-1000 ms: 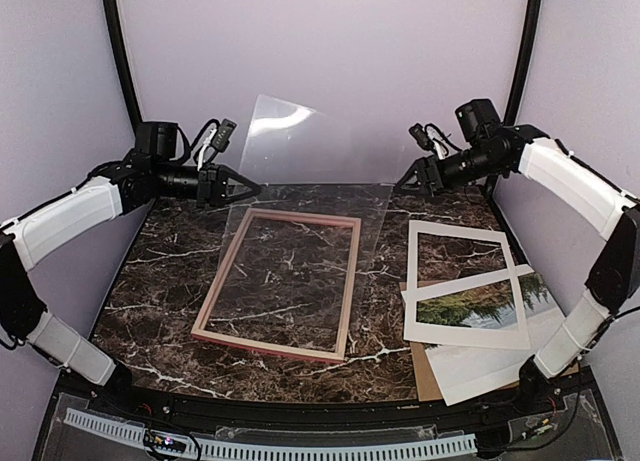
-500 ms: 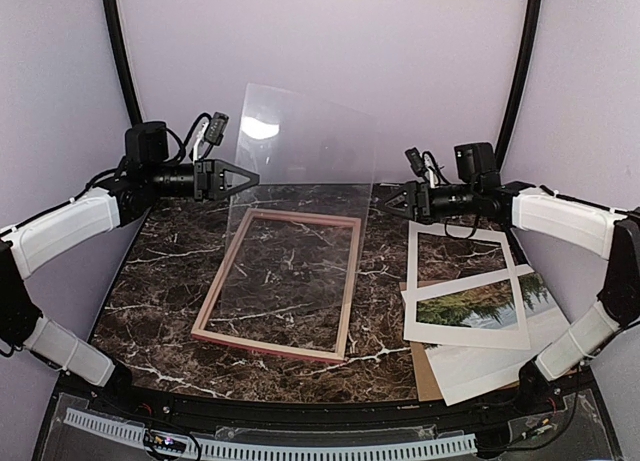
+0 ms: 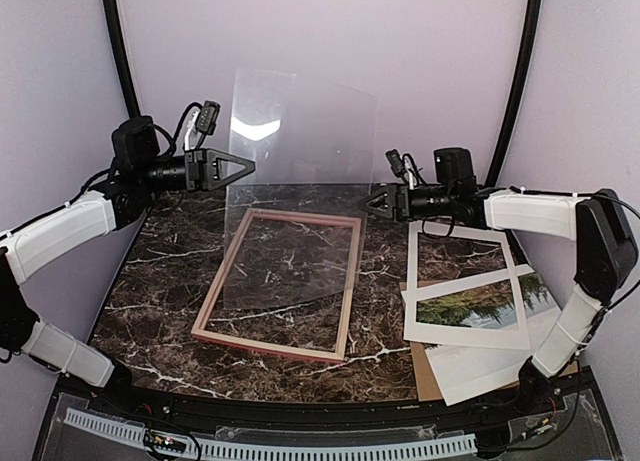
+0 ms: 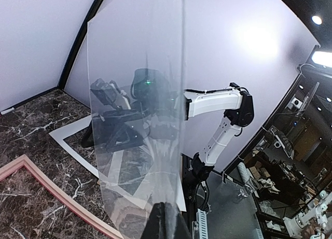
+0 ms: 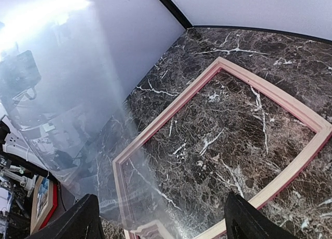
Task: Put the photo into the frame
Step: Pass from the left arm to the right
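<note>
The frame (image 3: 214, 303) lies flat on the marble, pale wood with a pink-red edge; it also shows as the frame (image 5: 166, 111) and the frame (image 4: 47, 183). Above its far end a clear sheet (image 3: 300, 171) stands almost upright, and my left gripper (image 3: 250, 167) is shut on its left edge. In the left wrist view the left gripper (image 4: 167, 221) pinches the clear sheet (image 4: 135, 120). My right gripper (image 3: 368, 203) is open just off the sheet's right edge; the right gripper (image 5: 166, 223) holds nothing. The photo (image 3: 470, 306) lies at the right, partly under a white mat.
A white mat board (image 3: 412, 253) with a window lies right of the frame, overlapping the stack with the photo. A brown backing board (image 3: 424, 381) pokes out under that stack. Walls close in on both sides and behind.
The left gripper has tipped the clear sheet more upright and lifted it. The right arm has dropped and reached left toward the sheet's right edge, with its jaws opening wider.
</note>
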Motion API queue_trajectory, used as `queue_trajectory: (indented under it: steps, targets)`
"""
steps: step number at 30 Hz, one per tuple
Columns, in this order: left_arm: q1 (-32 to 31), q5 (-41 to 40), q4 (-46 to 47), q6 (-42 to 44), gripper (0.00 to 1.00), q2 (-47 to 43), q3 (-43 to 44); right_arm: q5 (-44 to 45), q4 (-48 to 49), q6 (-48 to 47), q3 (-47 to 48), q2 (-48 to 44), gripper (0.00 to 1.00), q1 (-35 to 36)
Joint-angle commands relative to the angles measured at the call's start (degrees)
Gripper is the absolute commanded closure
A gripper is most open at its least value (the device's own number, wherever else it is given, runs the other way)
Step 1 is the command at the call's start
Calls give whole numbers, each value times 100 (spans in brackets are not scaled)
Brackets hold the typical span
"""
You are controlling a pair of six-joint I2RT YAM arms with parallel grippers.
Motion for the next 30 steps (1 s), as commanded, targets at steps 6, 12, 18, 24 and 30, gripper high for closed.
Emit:
queue_trajectory:
  steps: [6,12,18,24,30]
  targets:
    - [-12,152,541,-253,100,-290,-117,-1230,1693,587,92,307,17,85]
    - [-4,-222,438,-224,100,-243,-210,-1677,2266,868,-177,-10,27,87]
    - [112,-788,-3,-96,100,-184,-208,-1721,1889,750,-125,-236,52,16]
    - [163,-1496,-846,254,100,-94,16,-1625,1588,717,10,-337,77,-20]
    - [163,-1726,-983,280,100,-10,31,-1396,1112,520,184,-303,89,-25]
